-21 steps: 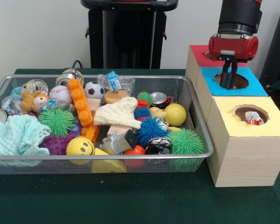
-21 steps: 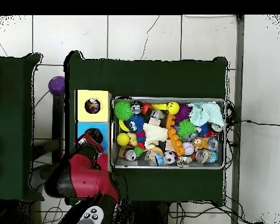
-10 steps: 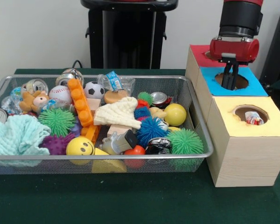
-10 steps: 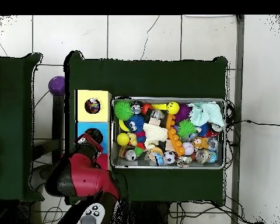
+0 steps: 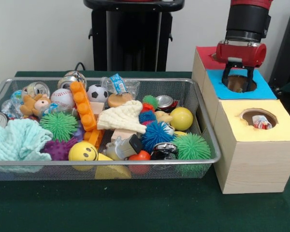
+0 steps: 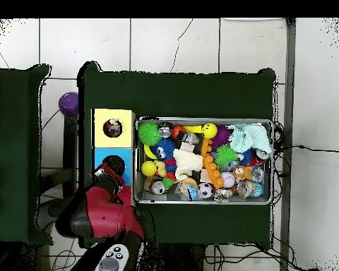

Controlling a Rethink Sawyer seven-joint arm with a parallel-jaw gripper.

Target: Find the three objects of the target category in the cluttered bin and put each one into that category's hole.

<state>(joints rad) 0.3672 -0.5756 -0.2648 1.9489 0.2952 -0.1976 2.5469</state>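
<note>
Opened since before, claw (image 5: 238,80) straddles blue hole (image 5: 239,83) above brown object (image 5: 236,85).

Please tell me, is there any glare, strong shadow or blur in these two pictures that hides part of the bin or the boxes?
Front view: light is even and soft; the crushed cans shine a little, and the blue-topped box's hole is dark inside, under the gripper with open jaws. Overhead view: the arm covers the red-topped box, and the toys in the wire bin are easy to distinguish.
</note>
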